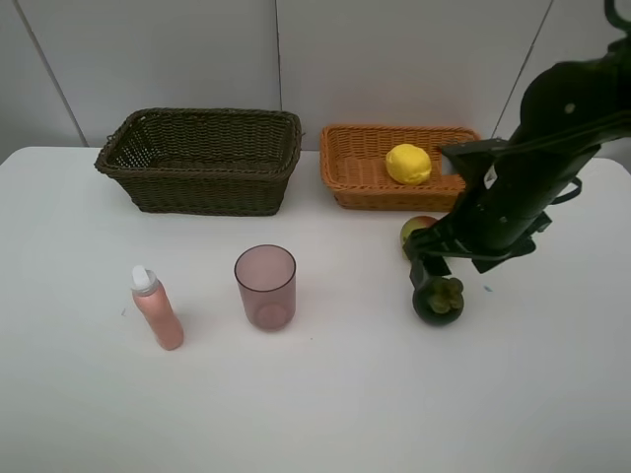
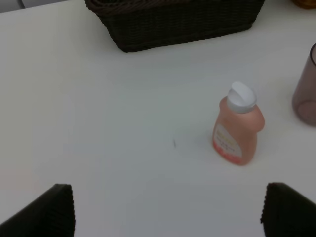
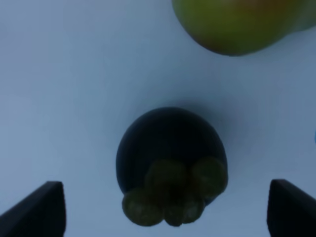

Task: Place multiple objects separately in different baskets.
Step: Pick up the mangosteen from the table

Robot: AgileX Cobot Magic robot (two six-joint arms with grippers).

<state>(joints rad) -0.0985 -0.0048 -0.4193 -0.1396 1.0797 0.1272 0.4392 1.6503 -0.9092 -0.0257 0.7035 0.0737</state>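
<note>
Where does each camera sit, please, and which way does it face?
Exterior high: up high, looking down at the white table, dark olive-brown wicker basket and orange wicker basket; right arm shows.
Left wrist: on left arm, facing the pink white-capped bottle; open left end effector shows.
Right wrist: above the dark green-capped mangosteen; open right end effector shows.
Shared: bottle, in exterior and left wrist.

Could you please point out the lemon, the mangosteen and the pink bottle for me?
lemon [image 1: 407, 164], exterior high view, middle of peel.
mangosteen [image 3: 170, 143], right wrist view, dark rind.
pink bottle [image 2: 238, 131], left wrist view, pink body.
</note>
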